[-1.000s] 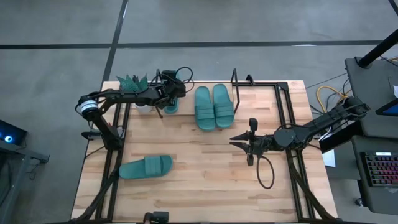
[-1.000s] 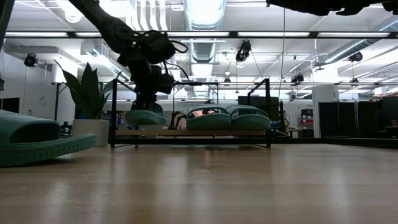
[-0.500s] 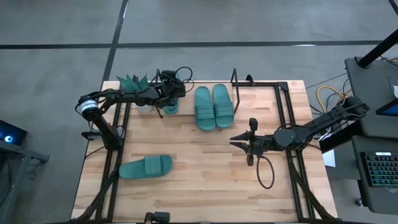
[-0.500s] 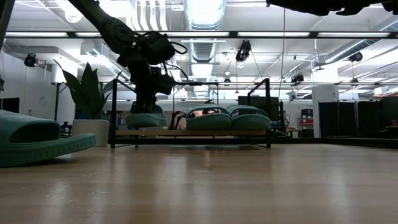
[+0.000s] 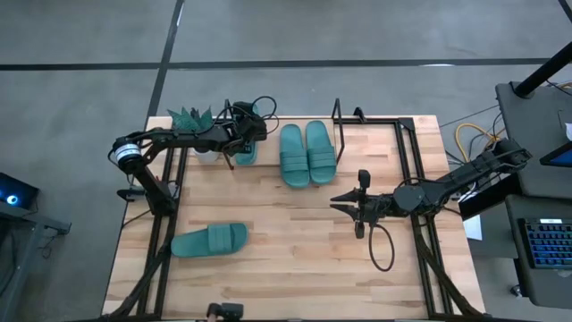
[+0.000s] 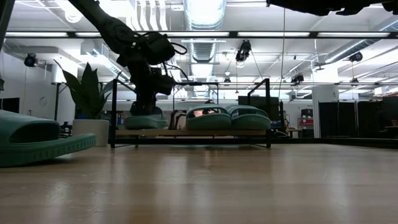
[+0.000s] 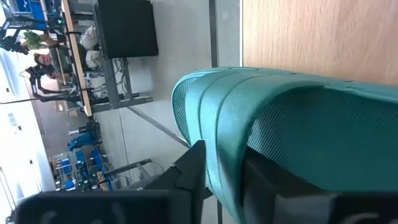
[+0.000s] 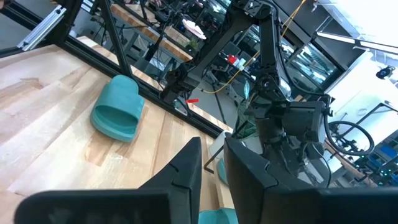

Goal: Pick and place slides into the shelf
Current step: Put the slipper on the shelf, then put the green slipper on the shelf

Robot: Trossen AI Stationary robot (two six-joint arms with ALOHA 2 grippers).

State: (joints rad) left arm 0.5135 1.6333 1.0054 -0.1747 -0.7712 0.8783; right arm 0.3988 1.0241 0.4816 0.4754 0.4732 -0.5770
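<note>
Left gripper (image 5: 239,143) fingers are letting go of a slide (image 7: 298,130) resting on the shelf (image 6: 186,132) at the left end, beside two slides (image 5: 307,152) already there. Right gripper (image 5: 344,204) hangs mid-table, fingers nearly closed, empty. Fourth slide (image 5: 209,240) lies front-left.

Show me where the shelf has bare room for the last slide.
The shelf is crowded: two slides fill its right end, and the left gripper is letting go of a third at the plant end. Bare board shows in the gap between the third and the other two.
</note>
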